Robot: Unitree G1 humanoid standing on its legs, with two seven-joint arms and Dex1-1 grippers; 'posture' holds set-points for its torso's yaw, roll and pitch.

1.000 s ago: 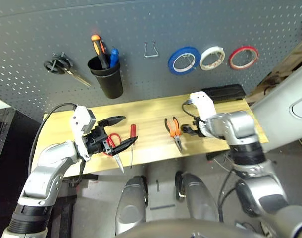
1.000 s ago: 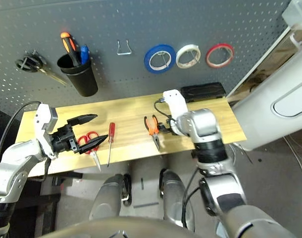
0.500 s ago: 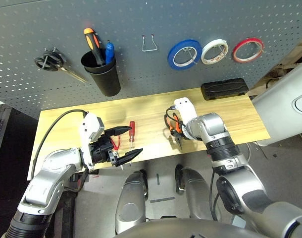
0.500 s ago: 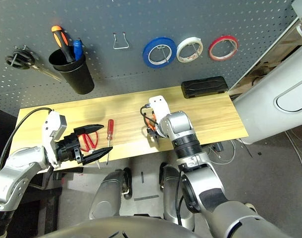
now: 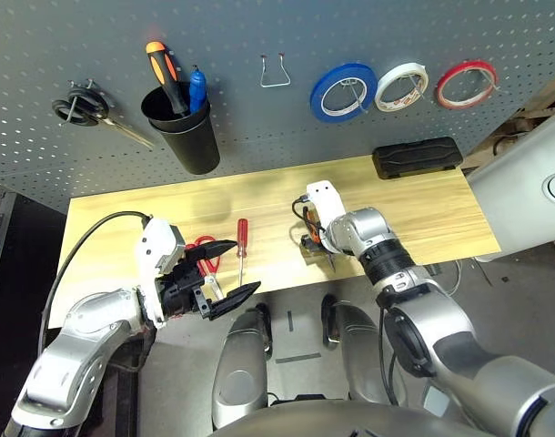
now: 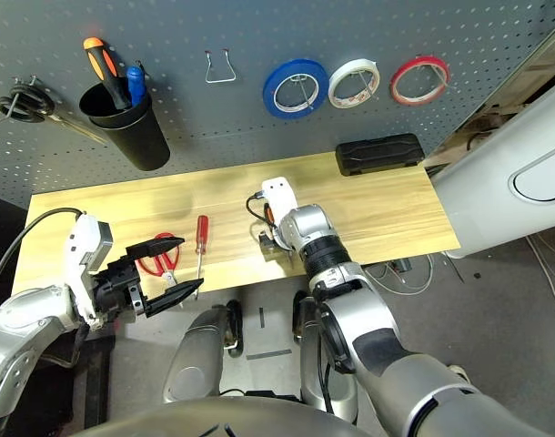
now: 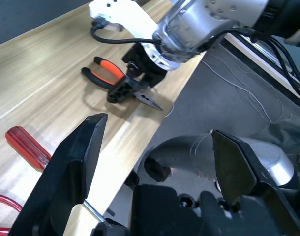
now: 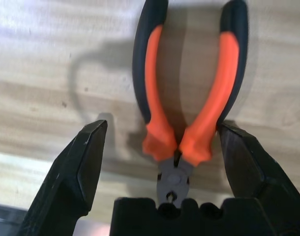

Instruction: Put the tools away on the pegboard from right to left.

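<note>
With its two fingers spread wide on either side of the pliers and nothing gripped, the right gripper seems to be lining up to pick them up. The pliers lie on the wooden table, handles parted. The next move calls for closing around them near the pivot, then lifting toward the pegboard, where a wire hook hangs free. The left gripper, also wide apart and empty, hovers by the red-handled scissors and the screwdriver, both on the table. The red tape ring already hangs at the right.
</note>
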